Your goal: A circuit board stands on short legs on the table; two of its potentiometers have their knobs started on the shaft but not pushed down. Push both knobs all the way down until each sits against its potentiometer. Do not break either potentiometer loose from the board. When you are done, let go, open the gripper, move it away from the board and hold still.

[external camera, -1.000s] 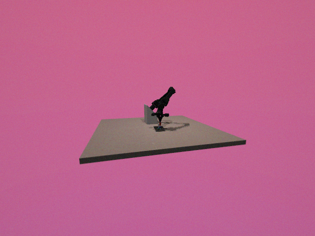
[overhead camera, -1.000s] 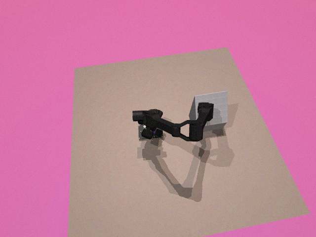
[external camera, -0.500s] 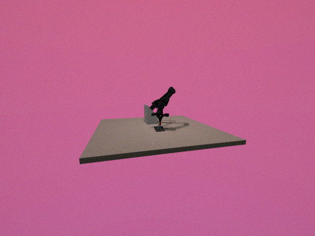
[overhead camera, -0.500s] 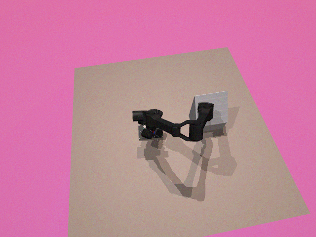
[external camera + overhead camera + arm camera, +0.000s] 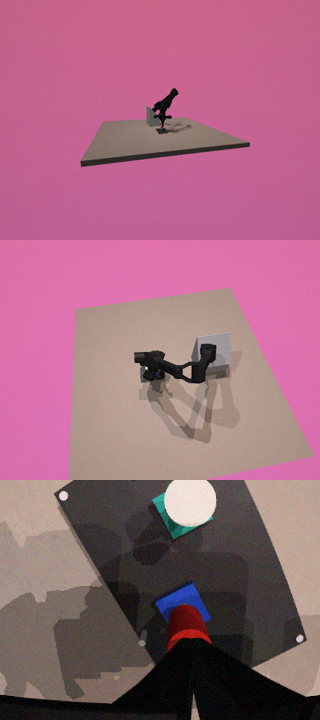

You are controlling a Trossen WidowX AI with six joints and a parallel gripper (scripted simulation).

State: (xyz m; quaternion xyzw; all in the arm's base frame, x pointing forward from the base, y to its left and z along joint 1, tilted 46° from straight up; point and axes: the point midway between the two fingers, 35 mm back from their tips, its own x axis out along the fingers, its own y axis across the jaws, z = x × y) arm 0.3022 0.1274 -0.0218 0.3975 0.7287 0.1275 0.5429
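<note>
The dark circuit board (image 5: 100, 520) (image 5: 142, 376) (image 5: 158, 131) carries a blue potentiometer (image 5: 181, 598) and a green potentiometer (image 5: 174, 529). A red knob (image 5: 187, 620) (image 5: 162, 126) stands upright over the blue one. A white round-topped knob (image 5: 190, 501) (image 5: 146, 368) stands over the green one and hides most of it. My gripper (image 5: 190, 648) (image 5: 162, 124) is shut with nothing between its fingers and points down. Its tips are at the red knob's top and cover part of it in the wrist view; whether they touch is unclear. The gaps under both knobs are hidden.
A grey wedge-shaped block (image 5: 221, 351) (image 5: 152, 118) stands by the arm's base on the tan table (image 5: 111, 420) (image 5: 124, 144). The arm reaches across from it to the board and hides part of the board in the top view. White pins (image 5: 63, 496) mark board corners.
</note>
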